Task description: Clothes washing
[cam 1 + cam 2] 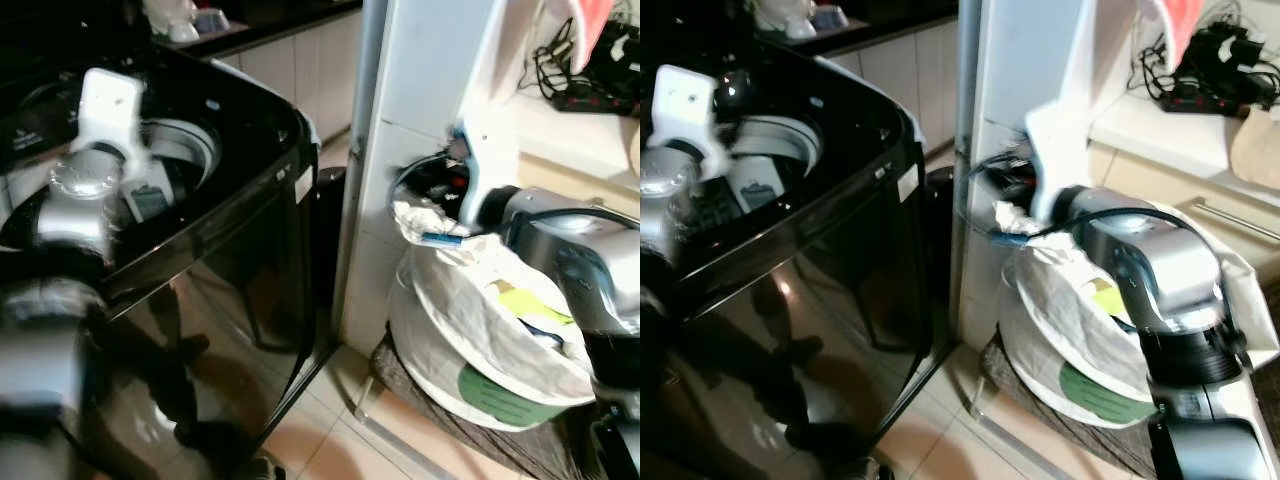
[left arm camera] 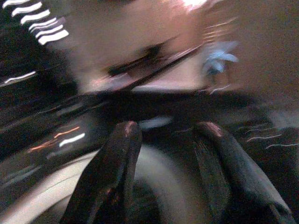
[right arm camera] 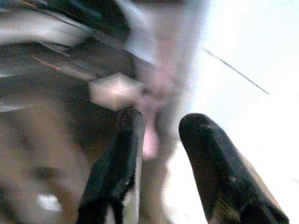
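**Left arm over the open washer, right arm beside the laundry bag**

The glossy black top-loading washing machine [image 1: 230, 230] stands with its lid up, and the pale ring of its drum [image 1: 185, 150] shows in the opening. The left gripper [image 2: 170, 140] hangs above that opening, its two black fingers [image 2: 117, 163] parted by a moderate gap with nothing between them. The right gripper [image 3: 161, 135] is held out near the white pillar [image 1: 420, 120], its jaws also apart and empty; a small pinkish blur sits in the gap, but it cannot be told whether that is cloth or background.

The clothes appear to be in the crumpled white plastic bag [image 1: 500, 330] that sits on a dark fabric-covered stool [image 1: 470, 430] on the tiled floor, just beside the pillar and well apart from the washer's opening.

The step in hand seems to be fetching a garment from the bag. To do it well, the right arm should come down into the bag's open mouth rather than onto its slippery outer skin, close on loose fabric alone, and lift clear of the rim before swinging across to the drum.

Much is unclear. Both wrist views are smeared. The bag's contents show only as yellow and blue scraps. The drum's inside is hidden by the left arm, so whether any clothes lie in it cannot be judged.
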`<state>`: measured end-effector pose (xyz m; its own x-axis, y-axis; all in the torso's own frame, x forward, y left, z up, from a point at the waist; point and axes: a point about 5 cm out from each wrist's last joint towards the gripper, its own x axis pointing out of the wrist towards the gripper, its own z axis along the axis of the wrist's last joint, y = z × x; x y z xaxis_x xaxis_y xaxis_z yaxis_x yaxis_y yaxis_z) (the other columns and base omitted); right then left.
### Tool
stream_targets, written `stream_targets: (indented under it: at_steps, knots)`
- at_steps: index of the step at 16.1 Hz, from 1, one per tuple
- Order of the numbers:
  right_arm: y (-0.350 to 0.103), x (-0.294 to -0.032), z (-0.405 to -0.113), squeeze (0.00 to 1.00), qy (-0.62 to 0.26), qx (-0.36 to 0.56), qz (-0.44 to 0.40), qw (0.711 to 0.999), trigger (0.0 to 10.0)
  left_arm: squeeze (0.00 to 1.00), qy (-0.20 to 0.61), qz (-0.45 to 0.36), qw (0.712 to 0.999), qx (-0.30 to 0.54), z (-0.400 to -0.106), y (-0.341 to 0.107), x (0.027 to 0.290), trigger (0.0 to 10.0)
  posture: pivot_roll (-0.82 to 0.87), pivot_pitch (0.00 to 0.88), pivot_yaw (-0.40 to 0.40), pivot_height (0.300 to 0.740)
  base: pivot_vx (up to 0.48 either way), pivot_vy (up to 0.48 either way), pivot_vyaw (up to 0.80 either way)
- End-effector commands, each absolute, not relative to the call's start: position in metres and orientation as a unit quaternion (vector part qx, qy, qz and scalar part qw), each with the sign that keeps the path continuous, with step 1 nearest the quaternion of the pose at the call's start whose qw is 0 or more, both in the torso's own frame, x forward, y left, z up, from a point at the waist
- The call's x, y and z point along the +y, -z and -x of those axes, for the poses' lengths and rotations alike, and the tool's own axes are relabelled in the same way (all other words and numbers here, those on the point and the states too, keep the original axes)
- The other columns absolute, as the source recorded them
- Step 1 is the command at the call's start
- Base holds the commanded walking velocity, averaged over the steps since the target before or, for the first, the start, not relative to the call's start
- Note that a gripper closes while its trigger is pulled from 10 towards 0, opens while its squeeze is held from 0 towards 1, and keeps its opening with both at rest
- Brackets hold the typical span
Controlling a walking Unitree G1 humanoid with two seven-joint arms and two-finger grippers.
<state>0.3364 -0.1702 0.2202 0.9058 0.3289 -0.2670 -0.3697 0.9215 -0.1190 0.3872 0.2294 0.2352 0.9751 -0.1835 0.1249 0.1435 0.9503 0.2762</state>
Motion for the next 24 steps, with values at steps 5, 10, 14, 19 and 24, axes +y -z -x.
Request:
stream_targets:
  at_steps: [5, 10, 14, 19, 24]
  knots:
    - [-0.179, -0.208, -0.362, 1.0, -0.09, 0.15, 0.074, 0.982, 10.0, 0.0, 0.311, -0.112, 0.936, -0.122, -0.337, -0.205, 0.135, 10.0, -0.02, 0.0, 0.035, 0.74, 0.0, 0.0, 0.0]
    - [-0.134, -0.246, -0.369, 1.0, 0.004, 0.225, 0.053, 0.973, 10.0, 0.0, 0.403, -0.071, 0.907, -0.1, -0.299, -0.191, 0.097, 10.0, 0.0, 0.022, 0.044, 0.74, 0.0, 0.0, 0.0]
    - [-0.11, -0.264, -0.358, 1.0, 0.043, 0.29, 0.059, 0.954, 10.0, 0.0, 0.486, -0.082, 0.867, -0.064, -0.272, -0.188, 0.087, 10.0, 0.0, 0.028, 0.043, 0.74, 0.0, 0.0, 0.0]
    - [-0.067, -0.262, -0.336, 0.0, 0.057, 0.369, -0.03, 0.927, 10.0, 0.0, 0.535, -0.098, 0.838, -0.036, -0.255, -0.189, 0.081, 10.0, 0.01, 0.036, 0.051, 0.74, 0.0, 0.0, 0.0]
    - [-0.043, -0.265, -0.317, 0.0, 0.081, 0.397, -0.082, 0.911, 0.0, 0.0, 0.536, -0.094, 0.838, -0.035, -0.252, -0.19, 0.077, 10.0, 0.02, 0.037, 0.048, 0.74, 0.0, 0.0, 0.0]
